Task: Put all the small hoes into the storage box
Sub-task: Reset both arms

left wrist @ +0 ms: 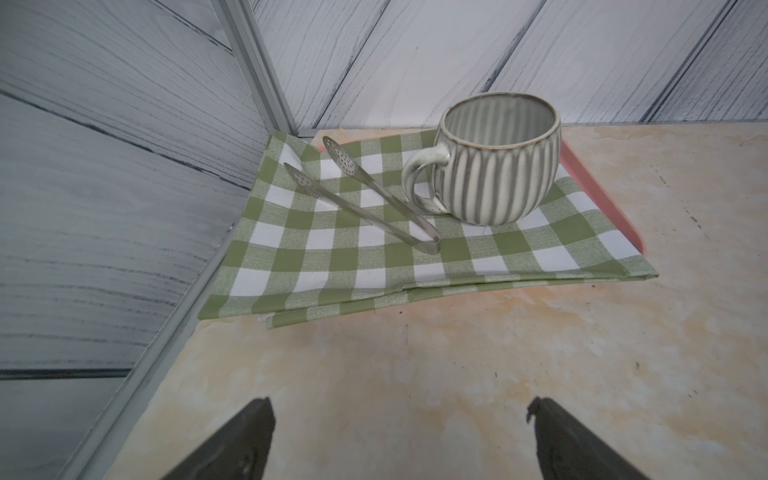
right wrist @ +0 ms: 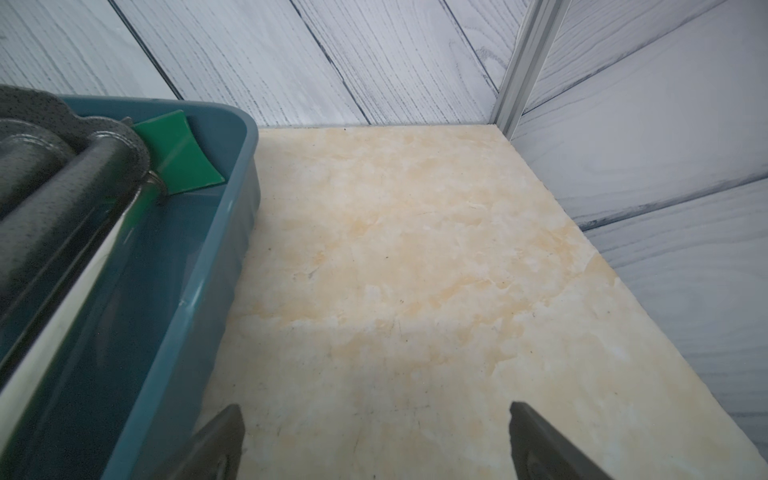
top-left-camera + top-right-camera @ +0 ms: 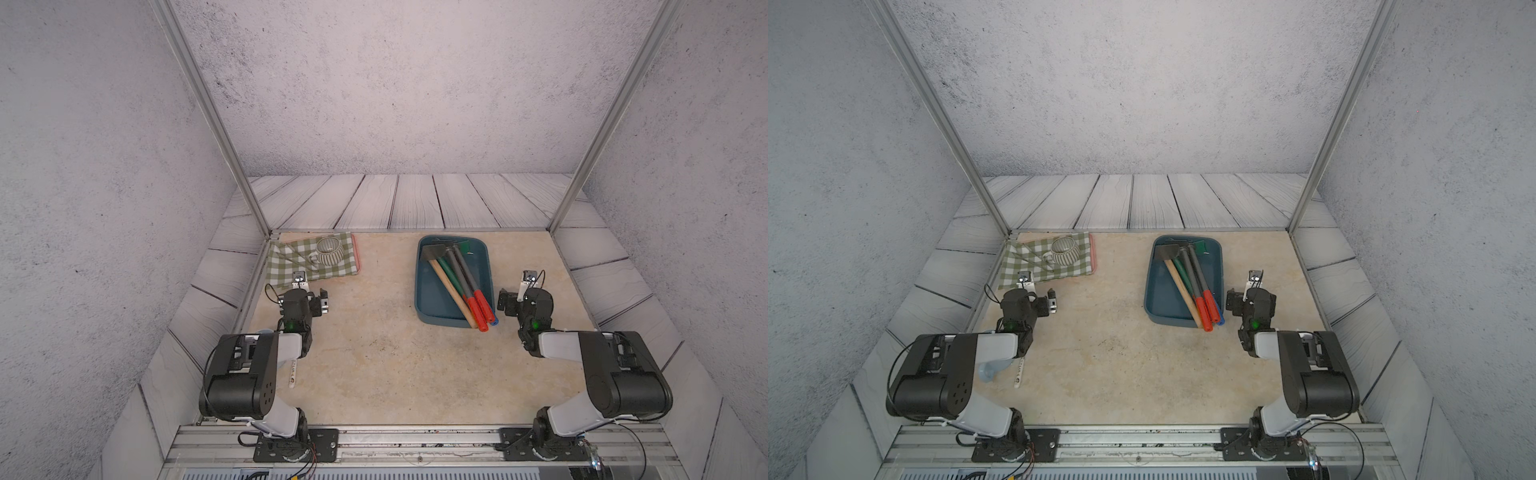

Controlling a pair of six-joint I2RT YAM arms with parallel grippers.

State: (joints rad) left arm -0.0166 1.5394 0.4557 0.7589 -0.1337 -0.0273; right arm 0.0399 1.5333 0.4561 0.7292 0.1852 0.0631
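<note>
The dark teal storage box (image 3: 418, 286) (image 3: 1148, 291) stands on the table right of centre. Several small hoes (image 3: 455, 282) (image 3: 1187, 280) lie bundled inside it, blades at the far end. Their red and blue grip ends (image 3: 482, 316) stick out over the near rim. The right wrist view shows the box wall (image 2: 199, 291), grey hoe shafts (image 2: 62, 195) and a green blade (image 2: 178, 158). My right gripper (image 3: 505, 301) (image 2: 374, 409) hangs open and empty just right of the box. My left gripper (image 3: 322, 301) (image 1: 399, 405) is open and empty over bare table.
At the back left, a green checked cloth (image 3: 299, 262) on a pink board (image 1: 598, 199) carries a striped mug (image 3: 328, 250) and metal tongs (image 1: 361, 195). A white pen (image 3: 293, 374) and a pale blue object (image 3: 992, 370) lie under the left arm.
</note>
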